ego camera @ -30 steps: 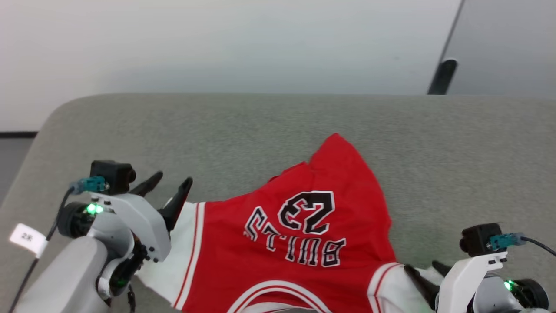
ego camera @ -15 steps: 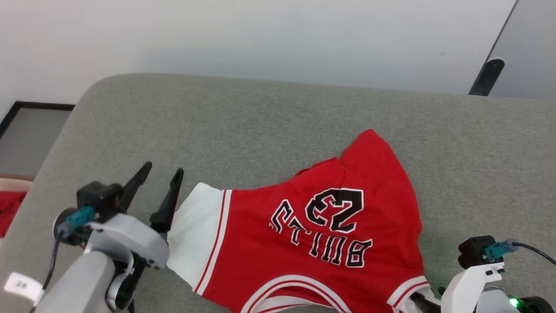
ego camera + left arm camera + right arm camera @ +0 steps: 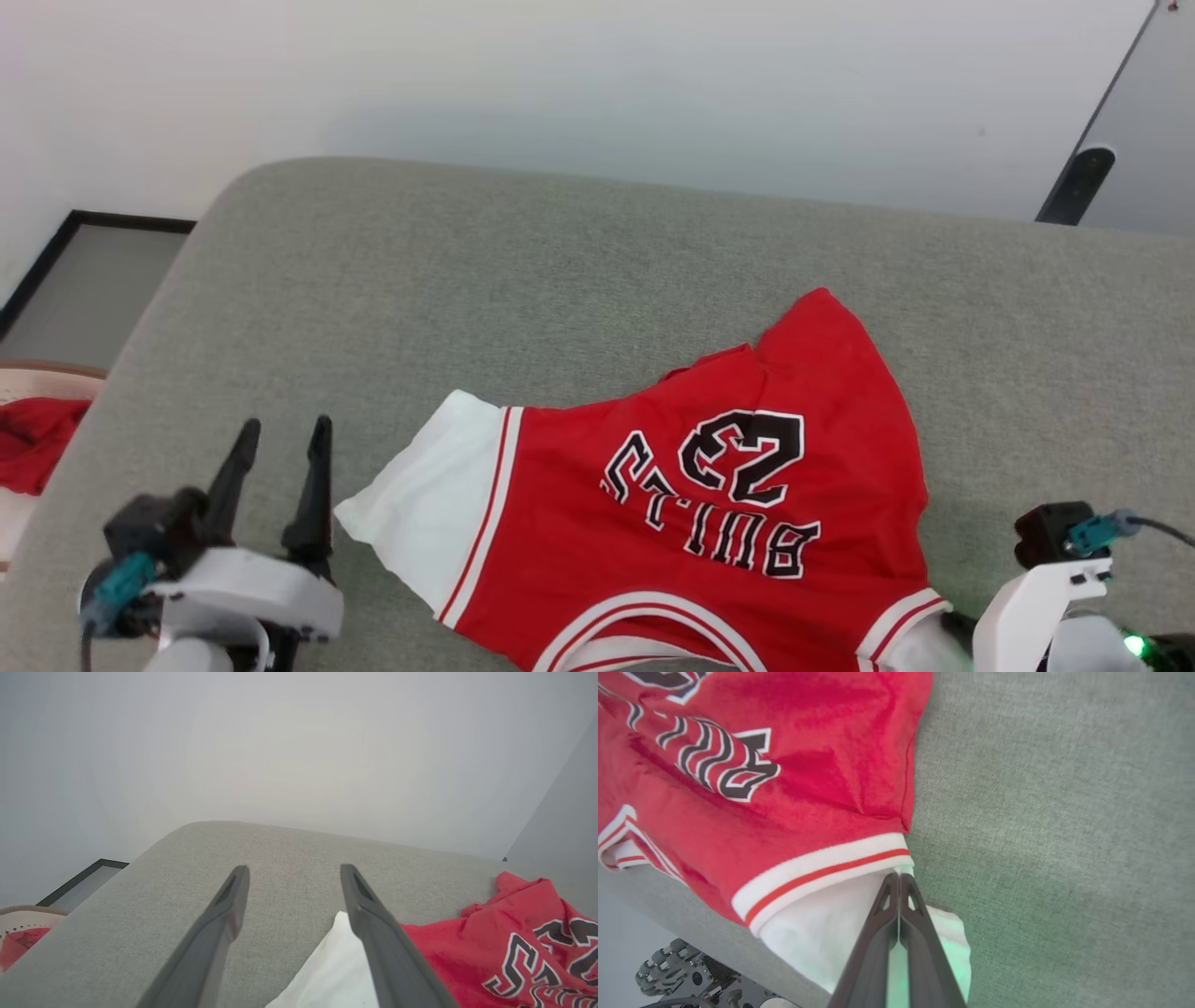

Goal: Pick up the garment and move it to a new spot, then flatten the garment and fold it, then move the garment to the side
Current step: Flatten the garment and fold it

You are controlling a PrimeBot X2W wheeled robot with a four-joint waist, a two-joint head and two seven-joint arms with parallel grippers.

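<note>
The garment [image 3: 709, 504] is a red jersey with white sleeves and a black 23. It lies spread on the grey cushioned surface [image 3: 560, 271], lettering upside down to me. My left gripper [image 3: 277, 439] stands open, just left of the white left sleeve [image 3: 429, 504] and clear of it. In the left wrist view the sleeve corner [image 3: 331, 970] lies beside the right finger [image 3: 373, 933]. My right gripper [image 3: 899, 877] is shut on the garment's white right sleeve [image 3: 817, 933], just below its striped trim. In the head view only its wrist [image 3: 1027, 607] and part of a dark finger show.
A pale woven basket [image 3: 37, 378] holding a red cloth [image 3: 33, 439] sits past the surface's left edge. A dark-framed panel [image 3: 93, 271] lies on the floor beyond. The surface's near edge and my wheeled base [image 3: 668, 970] show below the right sleeve.
The head camera has shifted. My left gripper has drawn back, down and left, off the left sleeve and stays open. My right gripper has shut on the right sleeve.
</note>
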